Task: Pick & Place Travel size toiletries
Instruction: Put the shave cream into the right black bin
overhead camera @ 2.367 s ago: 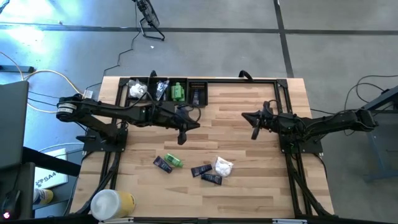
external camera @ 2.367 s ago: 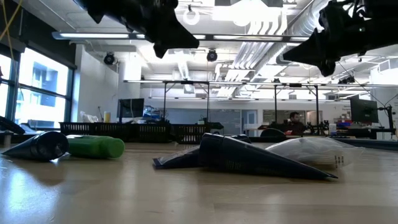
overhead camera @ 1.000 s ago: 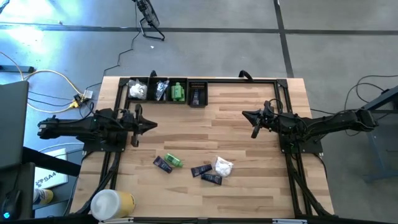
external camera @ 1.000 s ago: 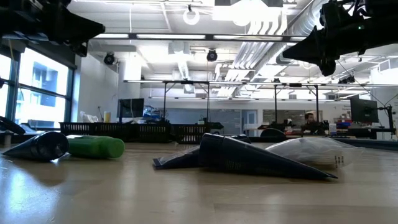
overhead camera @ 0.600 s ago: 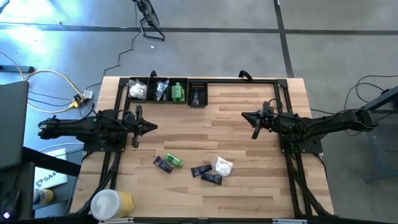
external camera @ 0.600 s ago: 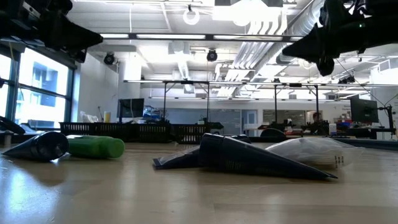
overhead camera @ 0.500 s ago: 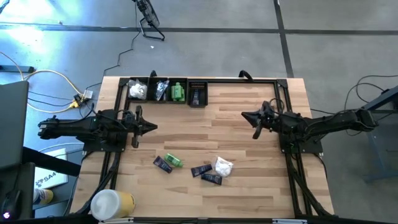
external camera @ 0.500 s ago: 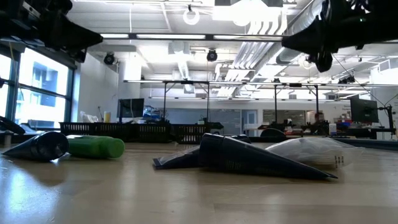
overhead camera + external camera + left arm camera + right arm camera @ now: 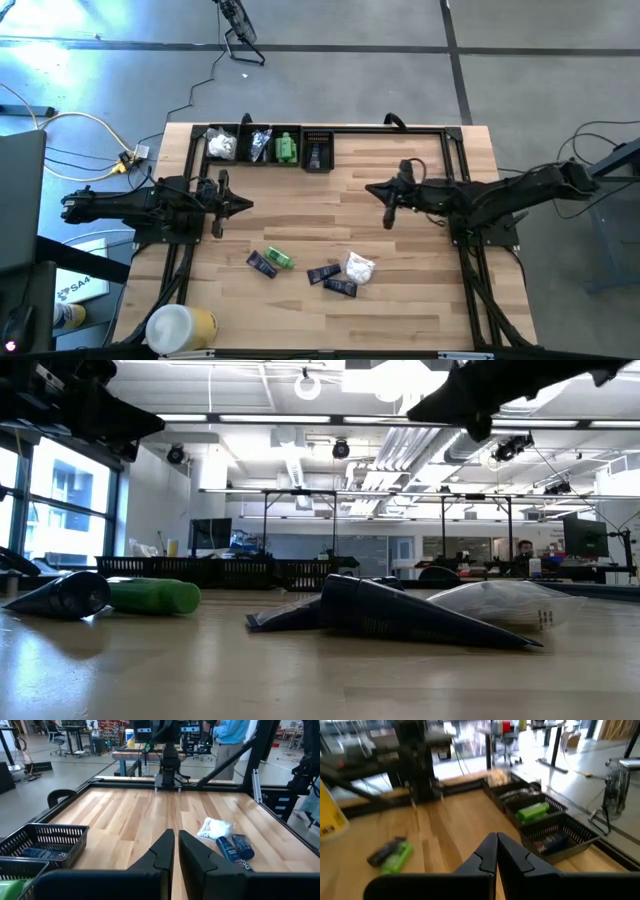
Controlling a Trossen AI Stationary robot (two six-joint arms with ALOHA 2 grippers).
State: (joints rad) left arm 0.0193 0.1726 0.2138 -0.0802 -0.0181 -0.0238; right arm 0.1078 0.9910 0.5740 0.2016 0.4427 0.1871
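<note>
Hovering mid-table, right gripper (image 9: 388, 207) fingers pinched together, empty. Left gripper (image 9: 217, 207) parked at its edge, also closed, empty. Toiletries loose near front: white packet (image 9: 358, 266) touching dark sachets (image 9: 332, 279); green bottle (image 9: 279, 260) apart. Risk imo: dropping in closed shoves pile, or grabs two.

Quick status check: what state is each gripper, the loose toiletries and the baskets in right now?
Left gripper: shut, empty, at the table's left edge.
Right gripper: shut, empty, above mid-table.
Green bottle: lying flat beside a dark tube.
White plastic-wrapped packet: on the table by dark sachets.
Black mesh baskets: partly filled.
</note>
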